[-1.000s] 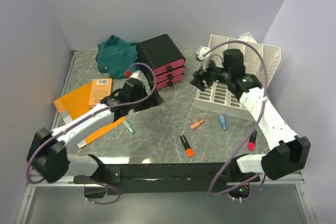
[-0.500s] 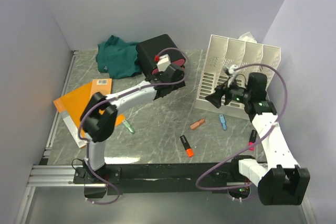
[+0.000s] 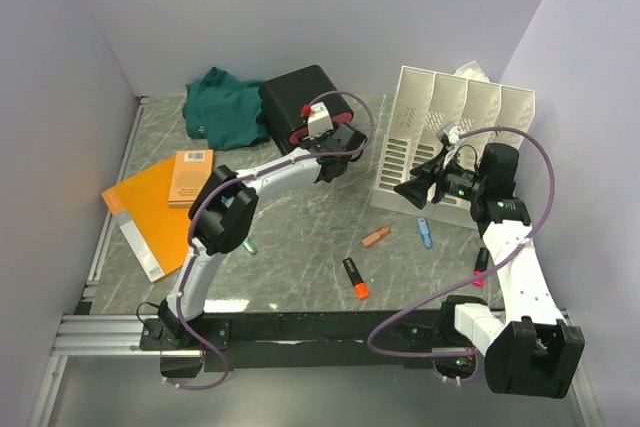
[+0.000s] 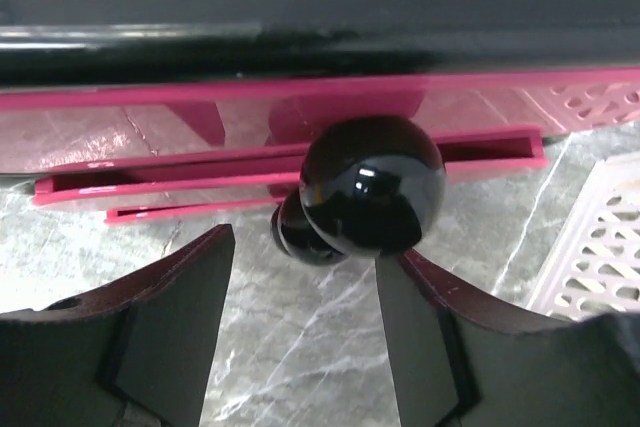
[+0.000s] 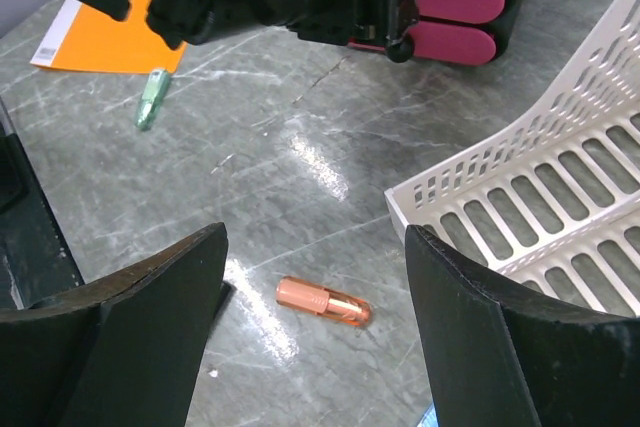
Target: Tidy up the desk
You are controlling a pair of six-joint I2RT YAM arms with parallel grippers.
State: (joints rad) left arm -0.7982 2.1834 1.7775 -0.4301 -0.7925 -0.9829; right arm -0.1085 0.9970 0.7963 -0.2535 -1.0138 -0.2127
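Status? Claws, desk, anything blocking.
Left claw open astride drawer knob. Right claw open, empty, beside file rack. Desk cluttered: markers loose. Nothing blocking.

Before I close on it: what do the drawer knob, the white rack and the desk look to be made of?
Knob: probably hard plastic, glossy black, with sharp mirror-like highlights. Rack: white moulded plastic by the look, matt, with regular slots. Desk: grey-green veined stone or a stone-look laminate, polished; it reflects the light.

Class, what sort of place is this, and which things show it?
Probably a robot lab bench staged as an office desk: robot arms bolted at the desk's edge, plus a file rack, drawer box and notebook.
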